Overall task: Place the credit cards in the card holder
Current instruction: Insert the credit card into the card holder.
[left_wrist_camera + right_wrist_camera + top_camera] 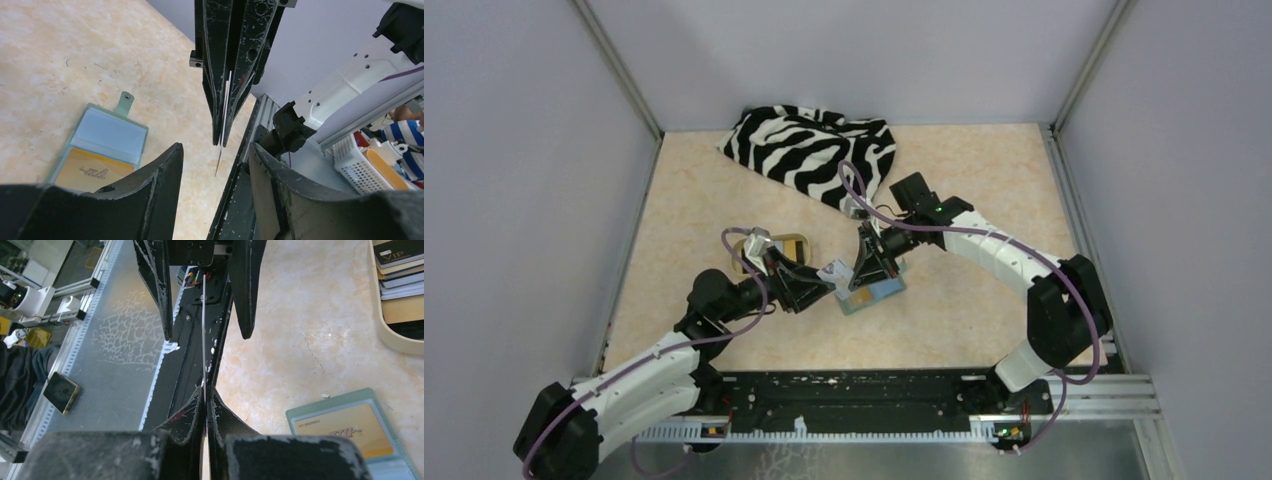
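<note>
A whitish card (204,340) hangs edge-on above the worktop (724,180), at about 9 o'clock of the open holder (882,292), which has a gold card (85,175) in it. The right fingers (192,412) pinch the whitish card tight; the left fingers (162,172) stand wide apart around it. Best close the left squarely on its flat faces before the right lets go

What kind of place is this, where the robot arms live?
Probably a robot lab test booth: the left arm and right arm are mounted on a metal rail, and plain grey walls box in the table.
</note>
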Robot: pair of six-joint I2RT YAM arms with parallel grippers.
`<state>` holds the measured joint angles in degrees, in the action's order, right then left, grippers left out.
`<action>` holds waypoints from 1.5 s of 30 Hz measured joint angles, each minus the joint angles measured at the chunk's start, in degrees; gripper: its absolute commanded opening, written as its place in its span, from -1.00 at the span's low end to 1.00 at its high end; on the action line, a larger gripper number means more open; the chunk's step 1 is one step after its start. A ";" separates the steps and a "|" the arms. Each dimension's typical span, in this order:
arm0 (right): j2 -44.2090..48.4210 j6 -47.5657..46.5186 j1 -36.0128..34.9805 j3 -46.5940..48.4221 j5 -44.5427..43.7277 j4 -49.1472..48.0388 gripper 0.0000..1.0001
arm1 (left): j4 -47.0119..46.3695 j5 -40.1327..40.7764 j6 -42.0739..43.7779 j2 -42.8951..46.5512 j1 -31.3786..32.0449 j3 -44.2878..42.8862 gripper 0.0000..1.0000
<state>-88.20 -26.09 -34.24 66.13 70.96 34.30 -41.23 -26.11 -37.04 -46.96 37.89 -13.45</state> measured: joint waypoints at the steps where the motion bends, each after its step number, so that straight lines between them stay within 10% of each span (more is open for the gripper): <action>1: 0.00 -0.87 0.00 0.09 -0.02 0.70 -1.00 | 1.49 -0.39 0.96 0.61 0.00 -0.55 0.10; 14: -0.59 -5.14 -0.02 0.39 -0.90 5.22 -1.00 | 5.01 -5.77 3.41 -4.55 0.00 -4.44 -1.00; 16: -0.72 -5.51 -0.09 0.44 -1.29 5.68 -0.95 | 3.89 -6.99 3.13 -5.11 0.00 -4.48 -1.00; 20: -1.31 -6.21 -0.20 1.33 -2.21 6.73 -0.05 | 2.99 -7.58 2.19 -5.20 0.00 -4.42 -1.00; 28: -0.20 -6.21 4.52 2.47 -6.84 6.38 0.13 | -0.48 -4.90 -3.43 -2.78 0.00 1.79 -1.00; 33: 7.21 -4.37 13.00 -3.39 -12.52 -1.62 0.69 | -2.01 -1.36 -10.64 -3.39 -0.02 7.32 -1.00; 45: 9.31 -10.43 14.12 -9.33 -25.40 -4.81 0.35 | -16.74 -0.76 -21.31 -25.46 1.16 6.27 -1.00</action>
<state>-78.89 -36.51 -20.12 56.80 45.56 29.50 -57.98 -26.87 -58.35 -72.42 39.05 -7.18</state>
